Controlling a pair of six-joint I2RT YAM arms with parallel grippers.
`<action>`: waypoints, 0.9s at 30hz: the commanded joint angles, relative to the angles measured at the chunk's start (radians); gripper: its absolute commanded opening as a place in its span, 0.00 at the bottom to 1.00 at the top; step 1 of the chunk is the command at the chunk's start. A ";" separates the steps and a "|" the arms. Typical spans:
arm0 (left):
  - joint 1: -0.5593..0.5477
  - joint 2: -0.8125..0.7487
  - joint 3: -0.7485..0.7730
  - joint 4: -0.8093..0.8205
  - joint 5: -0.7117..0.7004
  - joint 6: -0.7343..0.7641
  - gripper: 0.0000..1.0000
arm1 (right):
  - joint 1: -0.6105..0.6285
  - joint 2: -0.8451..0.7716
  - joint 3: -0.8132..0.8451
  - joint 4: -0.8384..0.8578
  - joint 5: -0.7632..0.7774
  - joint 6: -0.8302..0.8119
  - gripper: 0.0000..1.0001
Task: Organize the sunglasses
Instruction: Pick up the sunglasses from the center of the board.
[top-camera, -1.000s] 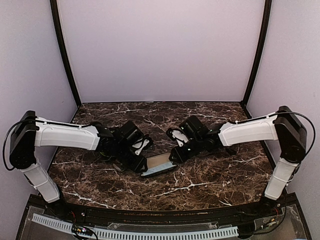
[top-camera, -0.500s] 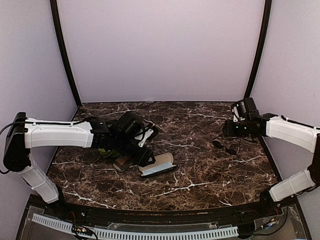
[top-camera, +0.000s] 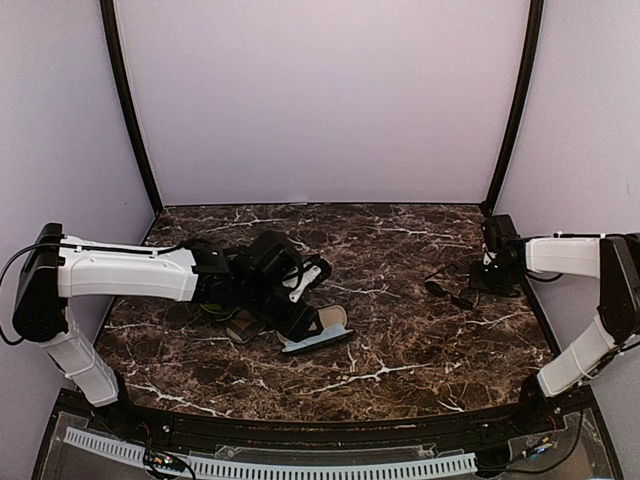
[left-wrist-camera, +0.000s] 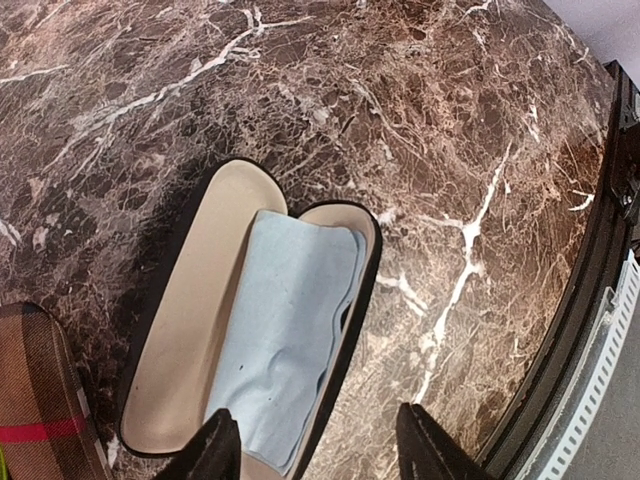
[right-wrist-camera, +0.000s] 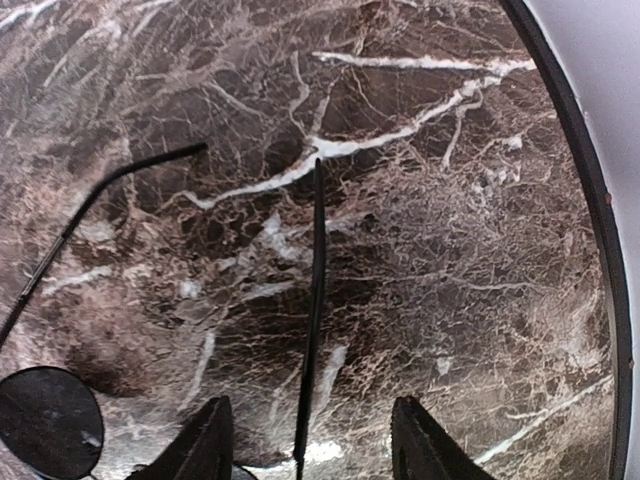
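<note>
- Over on the right side of the tabletop (top-camera: 400, 360) the sunglasses (right-wrist-camera: 48, 418) lie unfolded and flat, with one round dark lens showing low in my right wrist view and both thin temple arms stretched away from it
- My right jaws are spread and pinch nothing; one temple arm (right-wrist-camera: 312, 300) runs up between the right fingertips (right-wrist-camera: 205, 440), closer to the one on the lens side, and I cannot tell whether it touches
- From above, the right jaws sit just beside the sunglasses, on the side-wall side rather than over the lenses
- My left jaws are spread and empty too, with the left fingertips (left-wrist-camera: 215, 445) hanging above the near end of the open case (left-wrist-camera: 190, 320); its beige lid is bare, a light blue cloth (left-wrist-camera: 285, 330) lies in the other half, and a closed striped case (left-wrist-camera: 35, 400) sits just beside it
- I judge the step in hand to be lifting this pair with my right jaws and carrying it to the open case
- To do it well I would shift toward the hinge or bridge, where the frame is stiffer, bring the tips right down to the stone because the wire lies so low, close gently, and stay off the lens
- The second pair I cannot make out in these views
</note>
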 joint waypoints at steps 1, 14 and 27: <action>-0.006 -0.005 0.015 0.019 -0.002 0.017 0.56 | -0.010 0.024 -0.022 0.048 -0.015 0.014 0.48; -0.009 0.009 0.012 0.040 0.014 0.008 0.56 | -0.008 0.058 -0.059 0.097 -0.059 0.018 0.14; -0.009 0.012 0.045 0.068 -0.029 0.022 0.57 | 0.076 -0.067 -0.003 0.011 -0.036 -0.035 0.00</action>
